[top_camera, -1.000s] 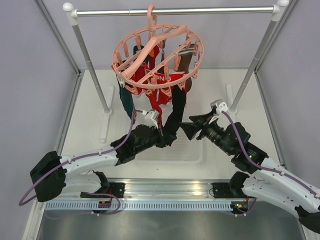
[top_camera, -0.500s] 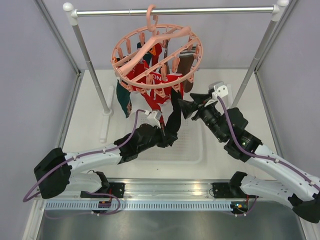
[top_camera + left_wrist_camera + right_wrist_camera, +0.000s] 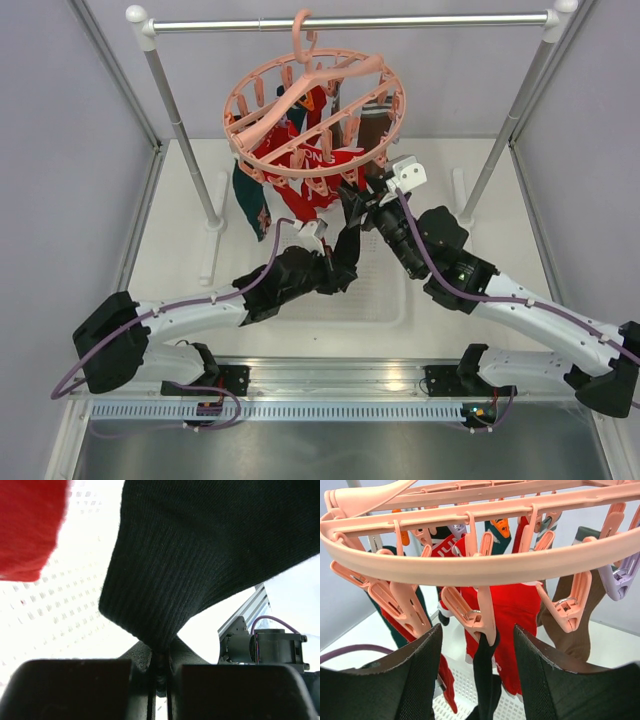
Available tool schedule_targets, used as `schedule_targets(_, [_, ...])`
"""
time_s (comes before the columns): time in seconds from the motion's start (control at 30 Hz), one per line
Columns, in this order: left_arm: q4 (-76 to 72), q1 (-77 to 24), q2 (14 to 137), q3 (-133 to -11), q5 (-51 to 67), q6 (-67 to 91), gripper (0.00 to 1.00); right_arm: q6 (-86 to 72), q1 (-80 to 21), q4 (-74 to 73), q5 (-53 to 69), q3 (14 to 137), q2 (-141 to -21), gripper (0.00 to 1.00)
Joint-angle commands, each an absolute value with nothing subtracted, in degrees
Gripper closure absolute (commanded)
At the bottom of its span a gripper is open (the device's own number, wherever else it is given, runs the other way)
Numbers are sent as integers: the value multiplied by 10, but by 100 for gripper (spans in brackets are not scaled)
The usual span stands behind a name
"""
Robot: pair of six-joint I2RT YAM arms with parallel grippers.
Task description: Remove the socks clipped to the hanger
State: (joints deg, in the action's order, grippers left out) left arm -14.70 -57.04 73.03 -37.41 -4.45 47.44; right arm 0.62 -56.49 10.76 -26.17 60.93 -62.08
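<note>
Both arms work on one black ribbed sock (image 3: 347,238) that hangs from the round salmon-pink plastic clip hanger (image 3: 300,100).

The hanger hangs tilted by its hook from the grey metal rail (image 3: 400,20), with red socks (image 3: 300,200), a dark teal sock (image 3: 250,205) and a brown sock (image 3: 375,130) clipped around its ring. The left gripper (image 3: 160,667) has its fingers pressed together on the lower end of the black sock, whose fabric runs taut up towards the ring. The right gripper (image 3: 477,627) is raised under the ring's near edge. Its fingers are spread wide on either side of the pink clip (image 3: 486,615) that holds the sock's top, with a gap on each side.
</note>
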Motion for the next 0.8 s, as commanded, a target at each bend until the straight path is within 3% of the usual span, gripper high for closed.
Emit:
schedule_targets(0.0, [-163,-576,738,-400,-53,454,98,48,-579,137,-326,642,-639,37])
schedule_targets(0.57, [-166,-580,747,-404,-50,453,98,110,-599,194,-396,681,-690,31])
schedule_targets(0.67, [-165,-581,744,-404,-47,452,98,113,-598,199,-391,686,-693,37])
schedule_targets(0.77, [-165,-582,741,-406,-45,451,98,116,-599,199,-392,692,-696,50])
